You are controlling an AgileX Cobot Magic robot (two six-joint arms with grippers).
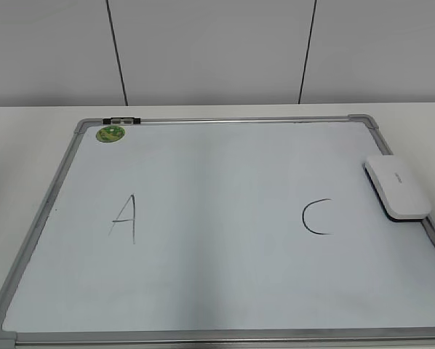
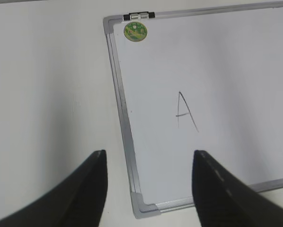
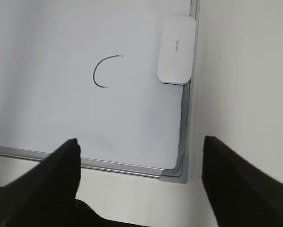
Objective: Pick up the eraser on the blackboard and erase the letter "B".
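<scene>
The blackboard [image 1: 217,283] is a pale whiteboard with a grey frame, lying flat on the table. The white eraser [image 1: 397,187] lies on its right edge, beside a drawn "C" [image 1: 316,217]. An "A" [image 1: 125,218] is at the left. No letter "B" shows in any view; the board between "A" and "C" is blank. My left gripper [image 2: 148,153] is open and empty above the board's near left corner. My right gripper [image 3: 140,140] is open and empty above the near right corner, with the eraser [image 3: 177,49] well ahead of it. Neither gripper shows in the exterior view.
A round green magnet [image 1: 110,134] sits at the board's far left corner, next to a black clip [image 1: 121,120] on the top frame. White table surrounds the board. A pale wall stands behind.
</scene>
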